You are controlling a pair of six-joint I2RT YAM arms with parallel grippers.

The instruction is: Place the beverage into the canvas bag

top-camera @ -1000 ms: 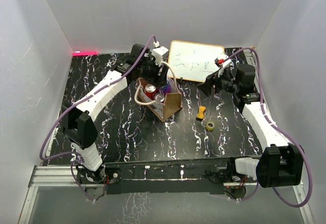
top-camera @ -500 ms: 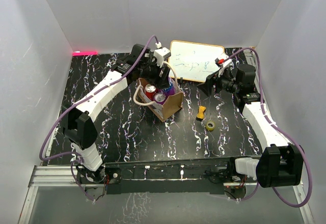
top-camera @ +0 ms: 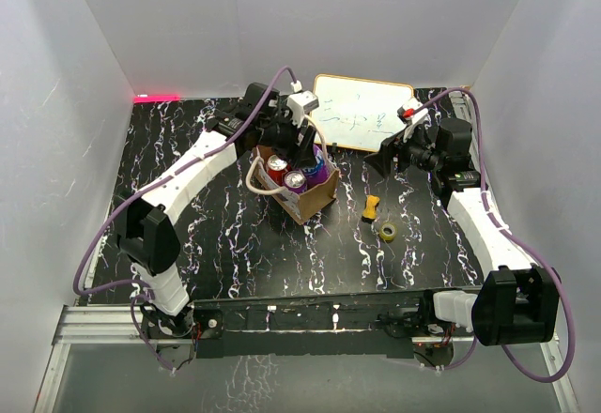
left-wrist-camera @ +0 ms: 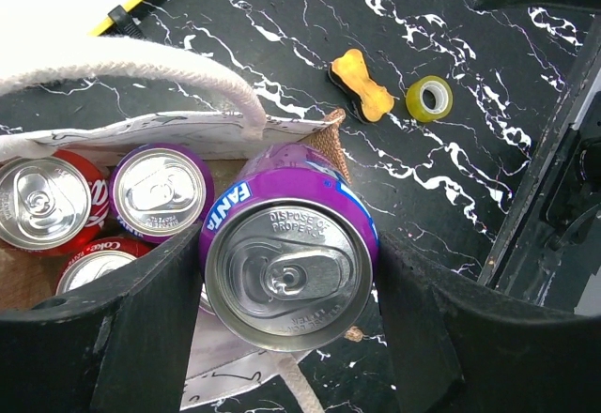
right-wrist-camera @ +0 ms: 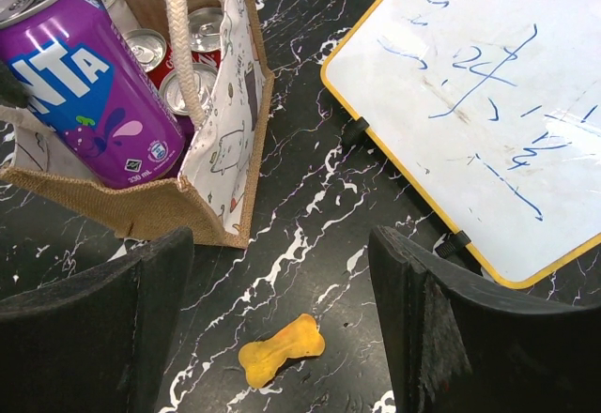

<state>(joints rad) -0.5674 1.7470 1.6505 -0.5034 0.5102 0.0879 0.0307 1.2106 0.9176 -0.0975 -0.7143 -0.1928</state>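
Four other cans (left-wrist-camera: 155, 192) are seen inside the canvas bag (right-wrist-camera: 141, 211), which stands near the middle of the tabletop. The purple Fanta can (left-wrist-camera: 286, 282) is clasped across its round wall by the left pincer (left-wrist-camera: 291, 244), with its base inside the bag's mouth at the right end. Its long axis is tipped somewhat off upright, lid uppermost; toward which edge cannot be told. It is judged stiff, smooth and rather slippery, fairly heavy if full, and dentable under a hard squeeze, so the side wall is best gripped squarely at mid-height. The right pincer (right-wrist-camera: 282, 244) is held wide and empty toward the far right corner.
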